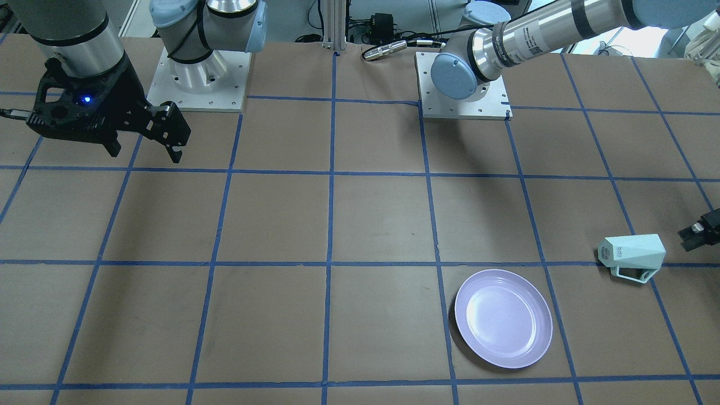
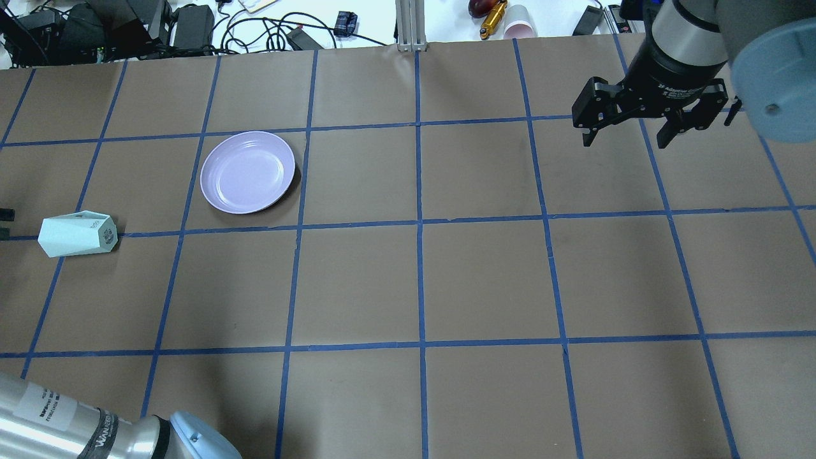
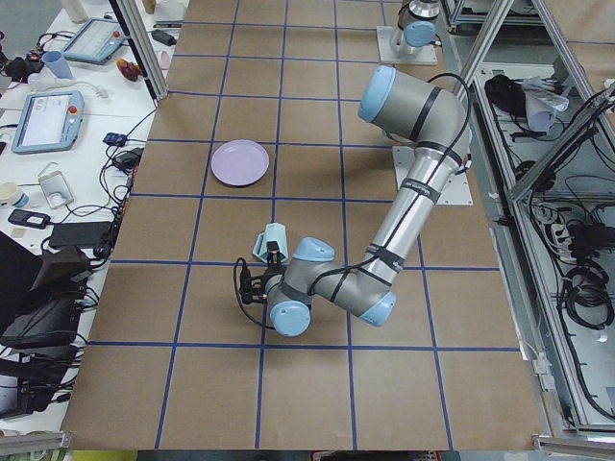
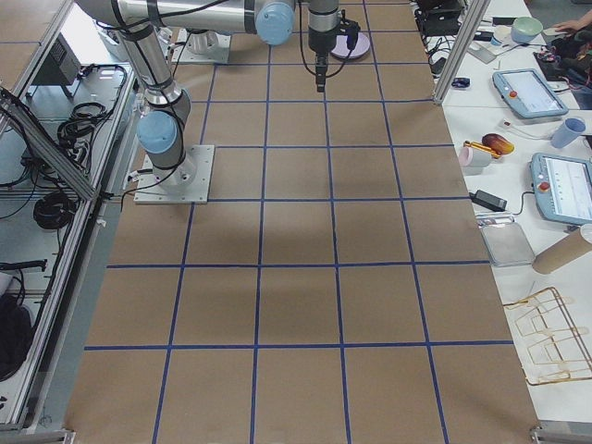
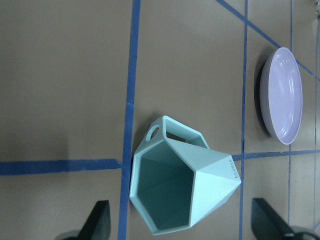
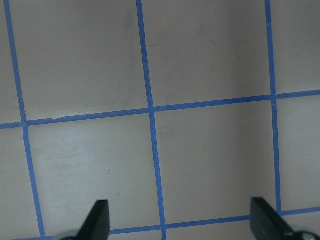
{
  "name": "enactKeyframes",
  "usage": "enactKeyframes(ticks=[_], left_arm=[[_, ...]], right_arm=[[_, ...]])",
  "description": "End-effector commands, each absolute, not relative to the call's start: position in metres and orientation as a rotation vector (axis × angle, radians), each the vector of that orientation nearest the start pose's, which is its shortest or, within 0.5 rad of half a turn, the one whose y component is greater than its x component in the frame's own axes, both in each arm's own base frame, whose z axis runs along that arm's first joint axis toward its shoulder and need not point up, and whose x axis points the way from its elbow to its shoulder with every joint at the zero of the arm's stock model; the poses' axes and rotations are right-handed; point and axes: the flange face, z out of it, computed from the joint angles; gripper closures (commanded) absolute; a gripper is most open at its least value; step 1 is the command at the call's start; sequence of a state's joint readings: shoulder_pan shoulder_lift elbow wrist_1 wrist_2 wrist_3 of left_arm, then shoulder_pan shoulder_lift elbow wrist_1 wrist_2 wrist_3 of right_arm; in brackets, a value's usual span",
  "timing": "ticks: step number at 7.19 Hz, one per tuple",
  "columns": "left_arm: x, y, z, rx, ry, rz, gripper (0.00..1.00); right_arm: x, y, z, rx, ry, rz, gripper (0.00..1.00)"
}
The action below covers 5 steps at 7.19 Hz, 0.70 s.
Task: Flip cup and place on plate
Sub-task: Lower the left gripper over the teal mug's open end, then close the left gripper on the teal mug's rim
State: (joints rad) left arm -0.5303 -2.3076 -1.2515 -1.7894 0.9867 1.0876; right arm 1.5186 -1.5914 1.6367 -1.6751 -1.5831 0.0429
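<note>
- The cup [image 1: 633, 254] lies on its side on the desk [image 1: 360, 225], across a blue tape line [image 1: 281, 262], near the plate [image 1: 503, 318] but apart from it, base turned the plate's way.
- Our left end effector [image 5: 182, 220] is spread wide facing the cup's mouth, touching nothing; the right end effector [image 2: 628, 134] hangs open, well apart.
- We judge the cup light, stiff and smooth, perhaps breakable; the taper may let it slide.
- We would pinch two opposite flat facets near the rim, clear of the handle.
</note>
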Motion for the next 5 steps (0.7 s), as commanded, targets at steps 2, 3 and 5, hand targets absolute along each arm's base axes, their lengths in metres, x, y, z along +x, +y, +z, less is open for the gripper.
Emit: enactKeyframes(ticks=[2,3,5], left_arm=[[0.476,-0.503,0.175,0.196,-2.191,0.232,0.0],[0.475,-0.503,0.175,0.192,-2.189,0.234,0.0],[0.475,-0.504,0.168,0.201,-2.173,0.24,0.0]], right_arm=[[0.106,-0.494,0.477,0.15,3.149,-0.094,0.0],[0.106,-0.495,0.476,0.15,3.149,-0.092,0.0],[0.106,-0.494,0.476,0.15,3.149,-0.094,0.0]])
